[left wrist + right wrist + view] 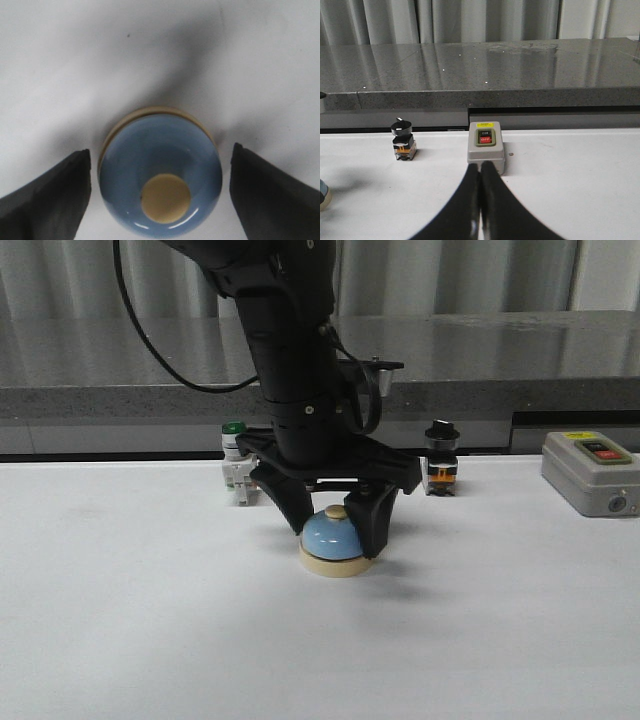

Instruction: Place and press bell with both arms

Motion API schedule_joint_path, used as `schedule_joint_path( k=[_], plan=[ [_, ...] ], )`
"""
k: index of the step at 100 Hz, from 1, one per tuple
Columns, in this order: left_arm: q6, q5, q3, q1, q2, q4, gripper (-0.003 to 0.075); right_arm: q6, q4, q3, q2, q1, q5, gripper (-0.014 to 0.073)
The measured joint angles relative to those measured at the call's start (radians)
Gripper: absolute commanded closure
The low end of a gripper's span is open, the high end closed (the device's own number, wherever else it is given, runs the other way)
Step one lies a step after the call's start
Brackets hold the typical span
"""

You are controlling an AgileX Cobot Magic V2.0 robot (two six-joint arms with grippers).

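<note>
bell (pixel 160 181) sits between the spread left pincer (pixel 338 532) fingers; right pincer (pixel 480 210) pressed together.

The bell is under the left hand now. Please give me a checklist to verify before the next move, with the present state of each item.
1. Bell stands upright on the table: ok.
2. Left hand is open, one finger each side of the bell: ok.
3. Fingers clear of the dome, gaps visible: ok.
4. Cream knob uncovered: ok.
5. Right hand shut, raised well away from the grey switch box: ok.
6. Right hand's path to the bell: cannot tell.
</note>
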State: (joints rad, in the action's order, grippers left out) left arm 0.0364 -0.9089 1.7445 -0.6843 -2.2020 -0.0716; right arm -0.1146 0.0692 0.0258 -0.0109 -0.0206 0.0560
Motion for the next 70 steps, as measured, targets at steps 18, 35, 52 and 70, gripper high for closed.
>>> schedule_joint_path(
  k=[18, 35, 52, 70],
  plan=[
    [0.000, 0.002, 0.000, 0.000, 0.002, 0.000, 0.0153, 0.000, 0.000, 0.000, 0.000, 0.000, 0.000, 0.0653],
    [0.016, 0.023, 0.000, -0.002, 0.051, 0.002, 0.0156, 0.000, 0.000, 0.000, 0.000, 0.000, 0.000, 0.0653],
    [0.038, 0.029, 0.000, -0.002, 0.122, 0.018, 0.0314, 0.000, 0.000, 0.000, 0.000, 0.000, 0.000, 0.0653],
    [0.053, 0.027, 0.000, -0.002, 0.180, 0.026, 0.0668, 0.000, 0.000, 0.000, 0.000, 0.000, 0.000, 0.0653]
  ],
)
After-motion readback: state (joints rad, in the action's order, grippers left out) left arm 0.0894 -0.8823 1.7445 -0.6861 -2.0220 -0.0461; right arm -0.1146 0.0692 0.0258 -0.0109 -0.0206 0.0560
